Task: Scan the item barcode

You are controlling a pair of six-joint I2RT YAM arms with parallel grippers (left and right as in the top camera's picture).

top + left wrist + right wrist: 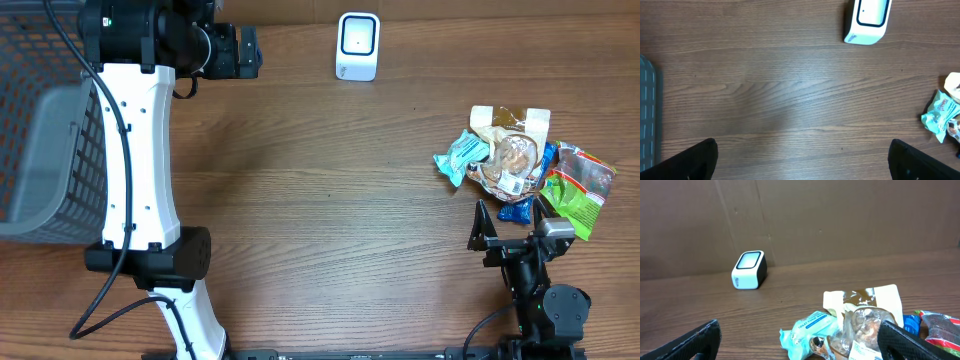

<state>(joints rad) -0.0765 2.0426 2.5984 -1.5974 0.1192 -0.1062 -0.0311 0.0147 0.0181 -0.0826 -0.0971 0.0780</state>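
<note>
Gaping wide and empty, the right tool (512,214) is probably risking pinching several overlapping packets (510,160) just ahead at once; the left tool (802,157) is hanging wide open, empty too.

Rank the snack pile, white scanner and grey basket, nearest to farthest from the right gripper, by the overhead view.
1. Snack pile, just ahead of the right gripper.
2. White scanner, far edge, centre.
3. Grey basket, far left.
</note>
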